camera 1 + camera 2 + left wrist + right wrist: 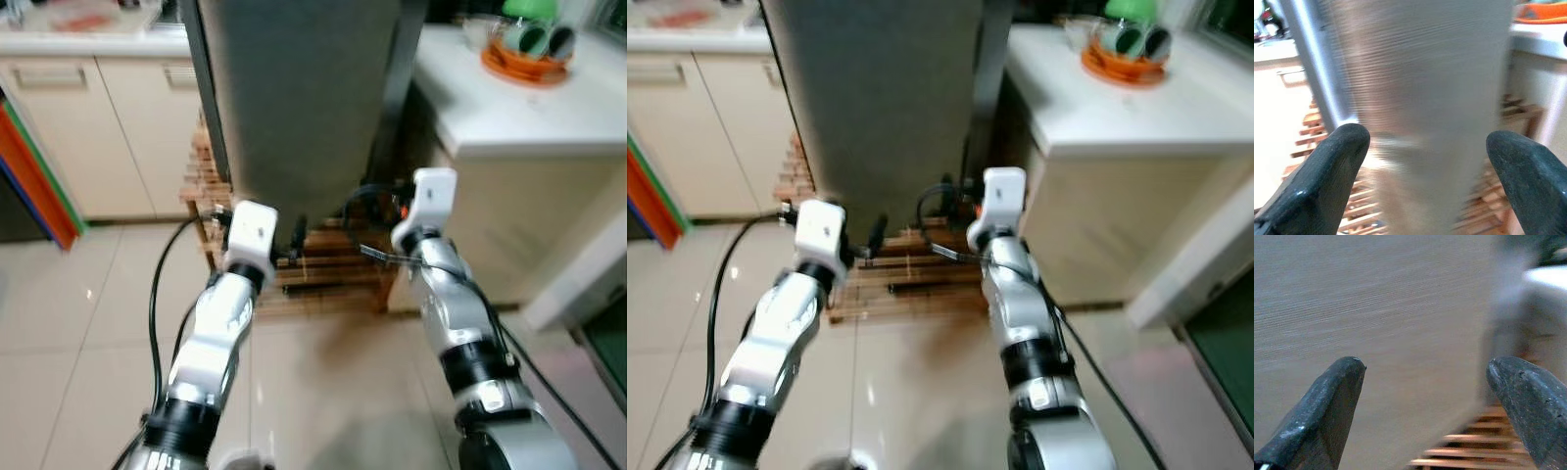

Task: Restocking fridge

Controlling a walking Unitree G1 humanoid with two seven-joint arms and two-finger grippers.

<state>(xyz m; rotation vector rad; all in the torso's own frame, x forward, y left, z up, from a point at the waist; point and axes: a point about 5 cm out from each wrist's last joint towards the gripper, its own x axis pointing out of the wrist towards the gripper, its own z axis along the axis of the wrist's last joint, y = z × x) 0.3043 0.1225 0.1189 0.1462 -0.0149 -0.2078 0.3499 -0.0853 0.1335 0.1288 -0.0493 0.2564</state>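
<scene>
1. The grey fridge [304, 98] stood directly ahead on a wooden slatted base [323, 269].
2. My left gripper [1422, 176] and right gripper [1425, 406] hovered before its front, both spread apart, empty.
3. I judged the door heavy, stiff and slick, best taken at its edge.

Glossy beige floor tiles [78, 323] reflect overhead light, cream cabinets [98, 127] line the left wall under a pale countertop [88, 39], and a white counter [529, 117] stands at right.
</scene>
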